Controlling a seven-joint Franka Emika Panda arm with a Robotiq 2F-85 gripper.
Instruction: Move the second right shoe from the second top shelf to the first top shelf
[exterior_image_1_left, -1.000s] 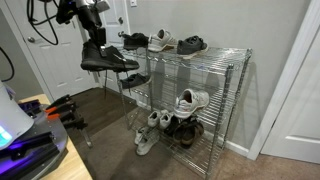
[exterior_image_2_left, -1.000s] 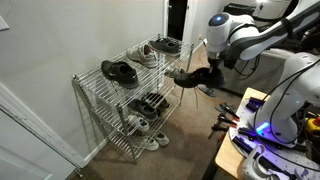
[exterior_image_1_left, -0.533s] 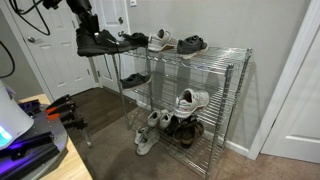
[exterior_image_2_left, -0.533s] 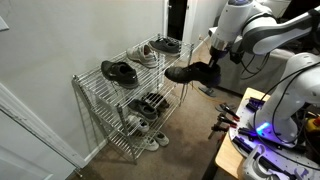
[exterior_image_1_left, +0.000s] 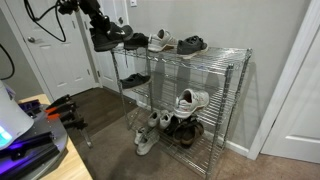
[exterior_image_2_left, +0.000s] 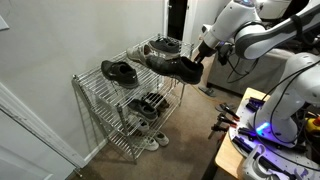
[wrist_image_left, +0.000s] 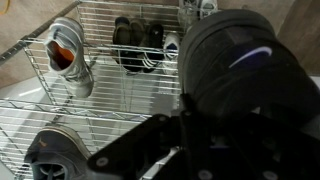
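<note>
Pincer (exterior_image_2_left: 203, 56): clamped on black shoe (exterior_image_2_left: 174, 66), apparently at the heel collar. Arm (exterior_image_2_left: 245, 30): stretched toward wire rack (exterior_image_2_left: 88, 92), wrist tipped down. Black shoe: roughly level, at top-shelf height by the rack's end, near grey sneaker (exterior_image_2_left: 145, 52). Wrist view: dark pair (wrist_image_left: 135, 45) on a lower shelf, seen through the wire.

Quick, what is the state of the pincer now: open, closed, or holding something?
Pincer: closed, holding the black shoe.

Shiny wire-metal rack (exterior_image_1_left: 200, 75), matt shoe (exterior_image_2_left: 172, 66)
</note>
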